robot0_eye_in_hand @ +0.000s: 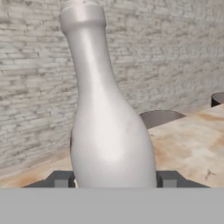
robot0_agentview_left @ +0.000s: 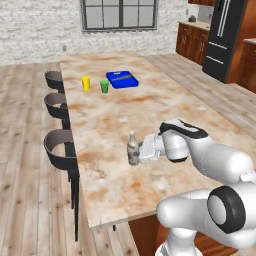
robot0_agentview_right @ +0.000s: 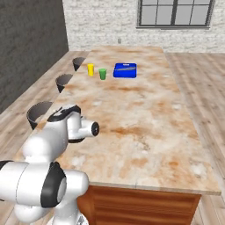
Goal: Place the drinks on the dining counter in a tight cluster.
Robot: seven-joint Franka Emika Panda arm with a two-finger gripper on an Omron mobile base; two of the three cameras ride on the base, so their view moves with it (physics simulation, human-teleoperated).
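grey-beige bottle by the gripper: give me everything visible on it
The grey-beige glass bottle stands upright on the dining counter, near the stool-side edge at the robot's end. It has a wide rounded body that tapers into a long slim neck with a thicker lip on top; the surface looks pale, smooth and slightly glossy. In the hand view it sits between the two dark fingers of the gripper, which flank its base closely, apparently gripping it.

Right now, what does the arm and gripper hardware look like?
Glossy white rounded arm links with dark, near-black joint rings and end caps; one black band runs across the top of the wrist. The gripper has a pale grey, boxy body. Its fingertips are small dark-grey blocks. No cables or markings visible.
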